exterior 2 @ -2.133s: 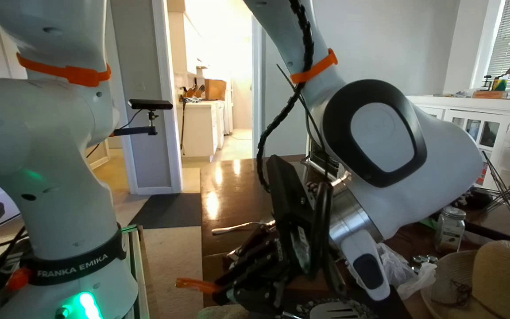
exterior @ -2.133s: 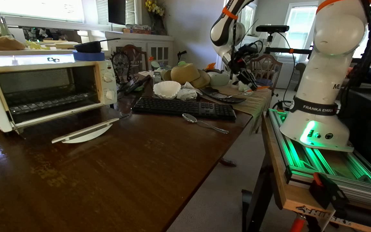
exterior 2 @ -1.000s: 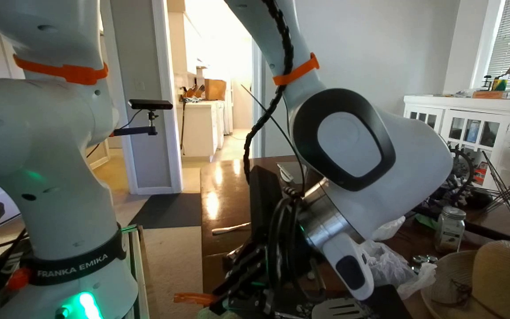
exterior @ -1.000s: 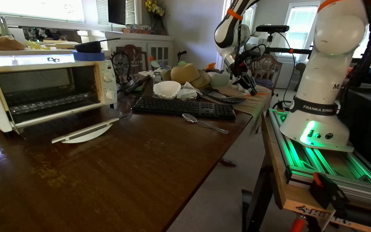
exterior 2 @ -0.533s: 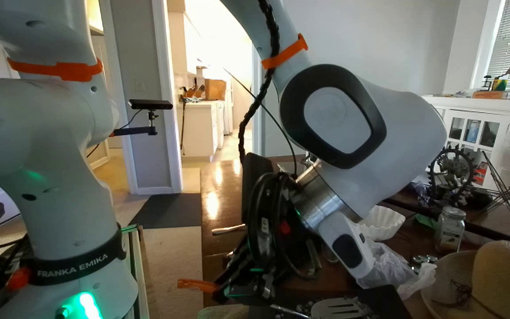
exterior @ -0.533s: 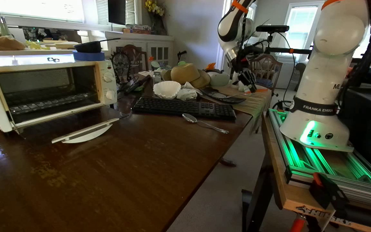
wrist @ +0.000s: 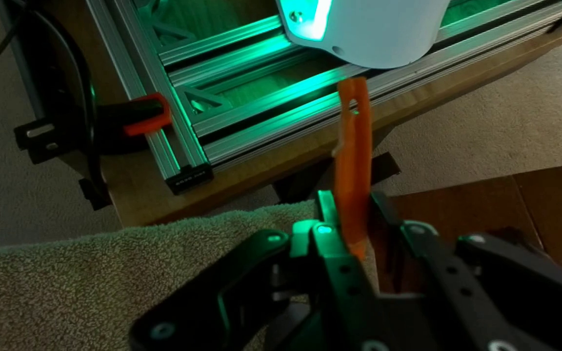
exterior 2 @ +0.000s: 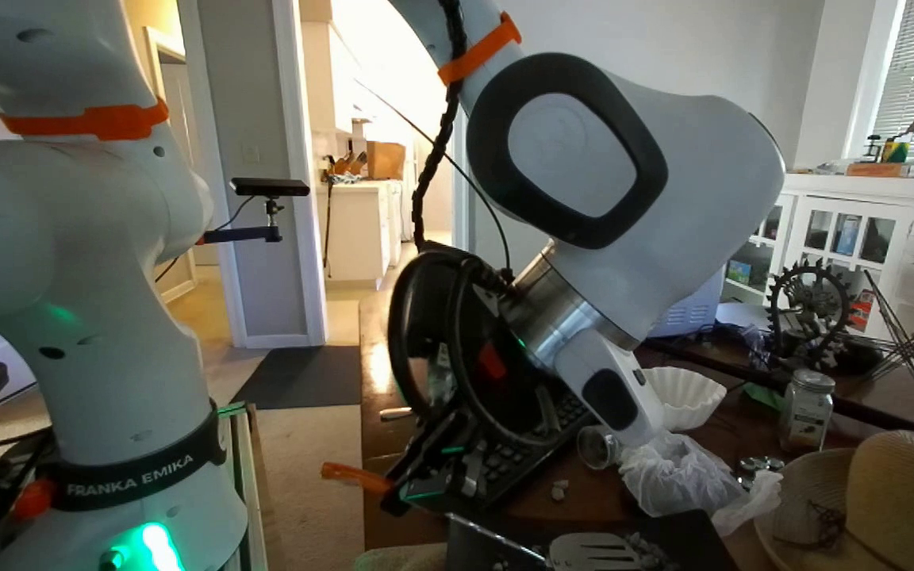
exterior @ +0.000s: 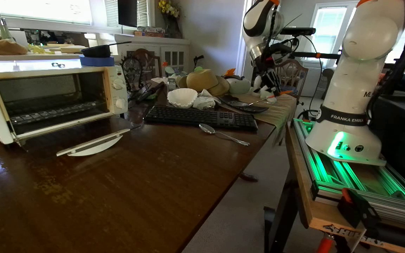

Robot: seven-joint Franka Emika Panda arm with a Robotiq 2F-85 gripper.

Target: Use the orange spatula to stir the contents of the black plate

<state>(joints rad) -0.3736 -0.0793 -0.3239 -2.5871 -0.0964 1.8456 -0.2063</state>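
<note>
My gripper [wrist: 354, 207] is shut on the orange spatula [wrist: 353, 146], whose handle sticks out past the fingertips in the wrist view. In an exterior view the handle [exterior 2: 354, 477] juts from my gripper [exterior 2: 395, 498]. Beyond the gripper a thin metal shaft slopes down to a grey slotted head [exterior 2: 596, 553], which lies low over the black plate [exterior 2: 695, 530]. Small pale bits [exterior 2: 651, 549] show beside the head. An exterior view also has the black plate [exterior: 261, 109] behind the keyboard, below the tilted spatula. The frame's bottom edge cuts off part of the plate.
Near the plate are a crumpled plastic bag [exterior 2: 683, 476], a straw hat [exterior 2: 901, 492] and a keyboard [exterior: 202, 117]. A white fluted bowl [exterior: 182, 97] and a metal spoon [exterior: 223, 134] also lie on the table. A greenish towel [wrist: 90, 273] covers the table's near edge.
My gripper dipped about a second ago and has since risen, lifting the orange handle so the spatula tilts more steeply. The slotted head stays low over the plate, shifted slightly.
</note>
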